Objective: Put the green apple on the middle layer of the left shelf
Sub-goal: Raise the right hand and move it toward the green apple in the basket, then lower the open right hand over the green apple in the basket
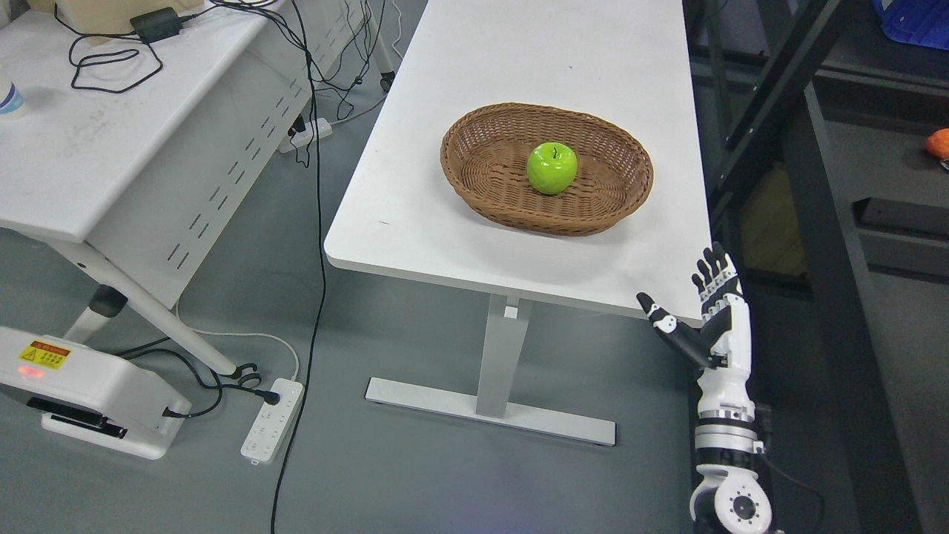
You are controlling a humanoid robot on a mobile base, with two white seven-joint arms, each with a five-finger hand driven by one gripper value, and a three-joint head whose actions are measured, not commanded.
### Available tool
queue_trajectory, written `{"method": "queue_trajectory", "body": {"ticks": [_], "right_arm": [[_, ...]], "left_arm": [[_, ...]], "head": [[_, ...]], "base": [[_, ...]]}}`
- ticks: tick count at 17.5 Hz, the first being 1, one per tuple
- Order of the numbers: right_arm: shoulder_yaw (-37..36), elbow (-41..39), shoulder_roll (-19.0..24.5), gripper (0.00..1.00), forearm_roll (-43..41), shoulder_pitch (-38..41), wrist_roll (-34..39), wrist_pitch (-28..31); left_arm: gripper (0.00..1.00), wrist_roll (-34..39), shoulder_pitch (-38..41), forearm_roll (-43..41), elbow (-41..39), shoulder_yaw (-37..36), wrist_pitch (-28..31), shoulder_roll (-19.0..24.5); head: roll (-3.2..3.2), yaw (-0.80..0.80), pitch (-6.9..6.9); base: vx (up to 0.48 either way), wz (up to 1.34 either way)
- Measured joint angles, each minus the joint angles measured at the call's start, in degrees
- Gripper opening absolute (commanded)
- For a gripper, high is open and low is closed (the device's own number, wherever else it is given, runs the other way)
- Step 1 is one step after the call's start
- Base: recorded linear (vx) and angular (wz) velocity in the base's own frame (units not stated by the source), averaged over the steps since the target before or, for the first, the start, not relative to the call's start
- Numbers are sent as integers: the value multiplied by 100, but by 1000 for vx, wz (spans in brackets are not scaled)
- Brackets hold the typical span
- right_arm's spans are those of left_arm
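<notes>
A shiny green apple [552, 167] sits upright in the middle of an oval brown wicker basket [474, 159] on a white table [460, 222]. My right hand [686, 293] rises from the lower right, at the table's near right corner, well below and right of the basket. Its fingers are straight and spread, thumb out to the left, holding nothing. The left arm does not show. Dark metal shelving [808, 148] stands along the right edge of the picture.
A second white table [111, 148] with cables and a power adapter stands at the left. A white machine base [89, 393] and a power strip [273, 419] lie on the grey floor. An orange object [938, 142] rests on the right shelving.
</notes>
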Motion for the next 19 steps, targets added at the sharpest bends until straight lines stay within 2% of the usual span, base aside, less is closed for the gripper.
{"method": "queue_trajectory", "body": {"ticks": [2, 4, 6, 8, 10, 14, 19], "right_arm": [[-108, -36, -74, 94, 27, -26, -8, -54], [-196, -68, -195, 93, 223, -59, -2, -74], [-263, -96, -357, 93, 819, -119, 30, -25], [-332, -117, -593, 100, 1612, -225, 24, 362], [-436, -136, -898, 100, 2175, -309, 8, 500], [-556, -160, -1217, 100, 2538, -404, 92, -117], [-578, -177, -1366, 100, 2691, -650, 353, -227]], "left_arm": [[100, 0, 0, 0, 0, 0, 0, 0], [100, 0, 0, 0, 0, 0, 0, 0], [100, 0, 0, 0, 0, 0, 0, 0], [100, 0, 0, -1, 0, 0, 0, 0], [100, 0, 0, -2, 0, 0, 0, 0], [100, 0, 0, -2, 0, 0, 0, 0], [100, 0, 0, -3, 0, 0, 0, 0]], "head": [[0, 0, 0], [0, 0, 0], [0, 0, 0], [0, 0, 0], [0, 0, 0], [0, 0, 0], [0, 0, 0]], "base": [[7, 14], [27, 52], [56, 105], [94, 186], [122, 295], [149, 267], [117, 210]]}}
